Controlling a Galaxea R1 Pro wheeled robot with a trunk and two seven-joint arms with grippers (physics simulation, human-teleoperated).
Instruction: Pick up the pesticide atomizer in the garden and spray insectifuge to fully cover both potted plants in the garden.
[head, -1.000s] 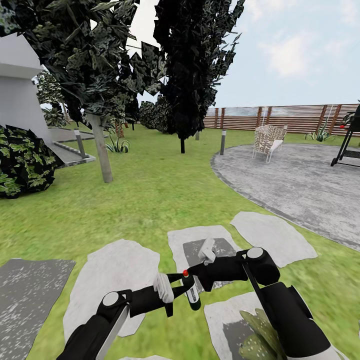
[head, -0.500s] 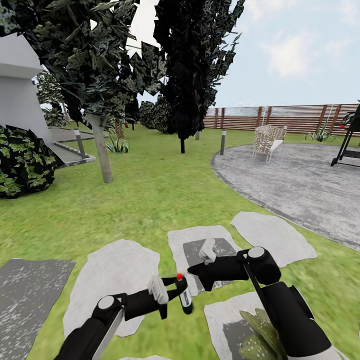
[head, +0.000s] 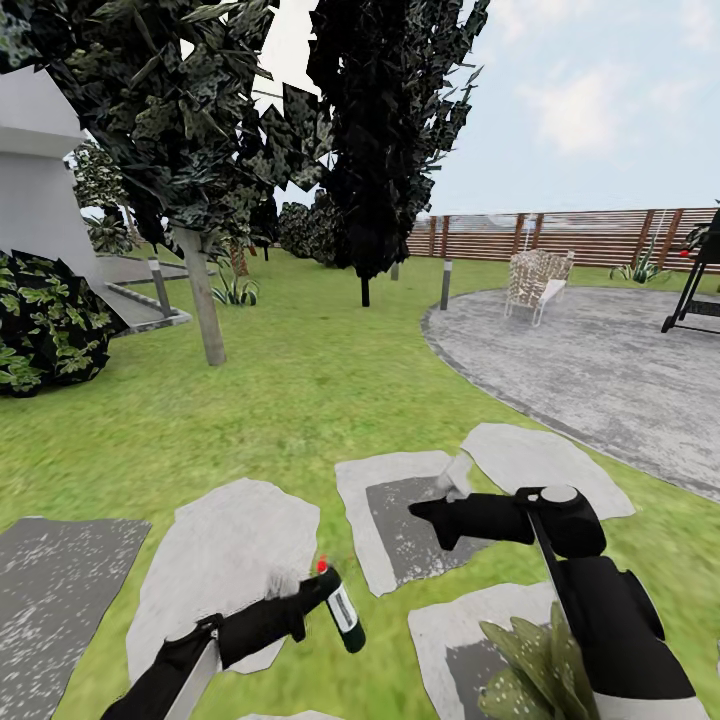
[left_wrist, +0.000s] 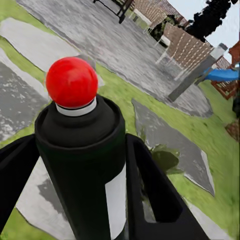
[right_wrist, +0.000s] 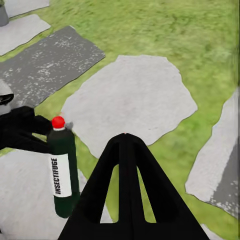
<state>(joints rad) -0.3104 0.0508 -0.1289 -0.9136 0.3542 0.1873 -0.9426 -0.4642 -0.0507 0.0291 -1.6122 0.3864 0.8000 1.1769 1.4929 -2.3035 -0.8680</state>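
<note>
Head view: the atomizer (head: 340, 610) is held off the ground by the left gripper (head: 300, 600), above the edge of a pale stepping stone (head: 225, 560), tilted with its red tip uppermost. The pick-up is therefore judged done. In the left wrist view the bottle (left_wrist: 82, 165) is seen clamped between the two dark fingers (left_wrist: 150, 190), one on each side of the body, with the red tip (left_wrist: 72, 82) pointing up, tilted toward the camera.

In the right wrist view the label on the bottle (right_wrist: 62, 172) is read as INSECTIFUGE, and the left gripper (right_wrist: 22, 132) is seen closed around its upper part.

The right gripper (head: 440, 505) is held apart from the bottle, over a grey stone (head: 400, 520); in its own wrist view its fingers (right_wrist: 107, 200) meet at the tips with nothing between them, so it is taken as closed and empty.

One potted plant (head: 545, 665) is seen at the lower edge of the head view, just beside the right arm, on a stone slab; a leafy clump (left_wrist: 162, 160) beyond the bottle in the left wrist view may be a plant as well. No spray is visible on any leaves, so the spraying of both plants is judged still to be done. The second plant cannot be placed with certainty.
</note>
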